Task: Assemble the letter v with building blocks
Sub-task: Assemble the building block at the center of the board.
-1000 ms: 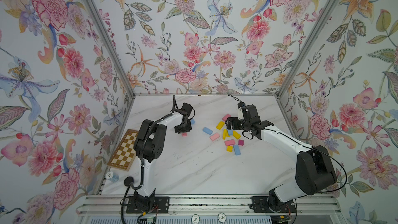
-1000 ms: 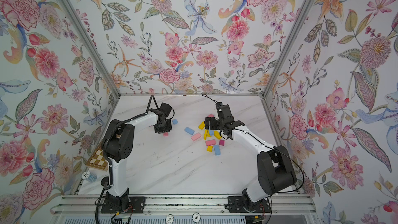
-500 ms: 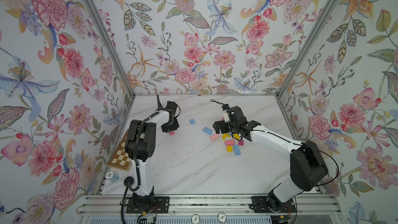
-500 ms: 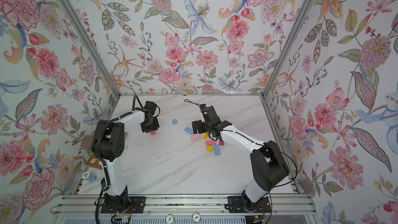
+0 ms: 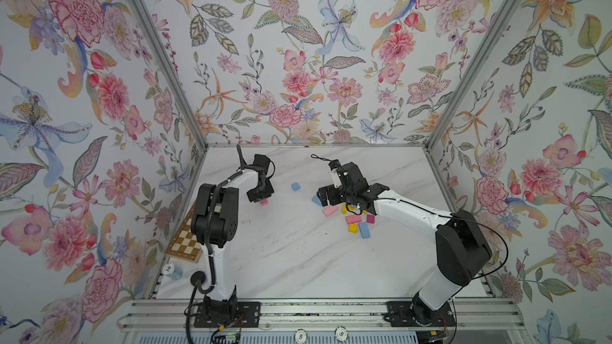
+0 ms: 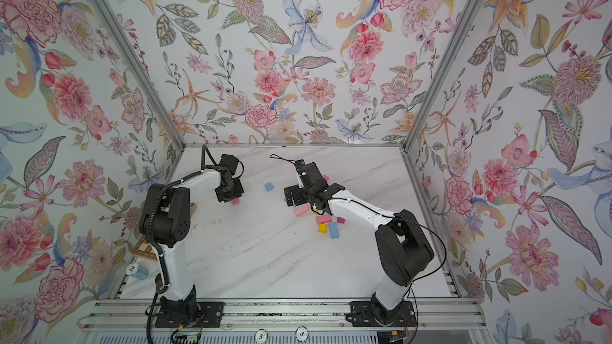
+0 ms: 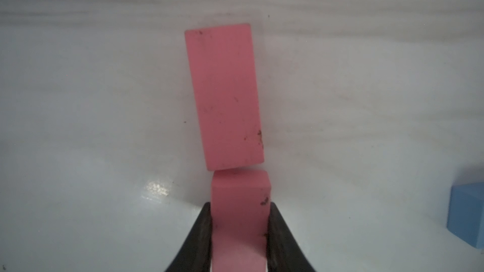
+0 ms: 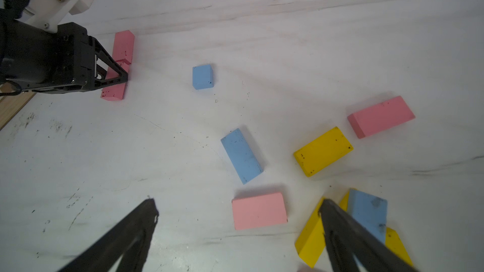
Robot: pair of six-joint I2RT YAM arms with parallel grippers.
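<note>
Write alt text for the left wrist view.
The left gripper has its black jaws shut on a matte pink oblong block, whose end meets a second pink oblong block lying flat on the white marbled table. A light blue block sits apart at the frame's edge.

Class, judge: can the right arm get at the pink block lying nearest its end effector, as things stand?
Probably yes: the right end effector is open, the pink block lies flat just ahead with nothing on it; only a yellow and a light blue block sit close beside it.

free: worktop (image 5: 281, 259) front half | obstacles: building blocks (image 5: 352, 219) scattered right of centre; checkered board (image 5: 185, 243) at left edge
</note>
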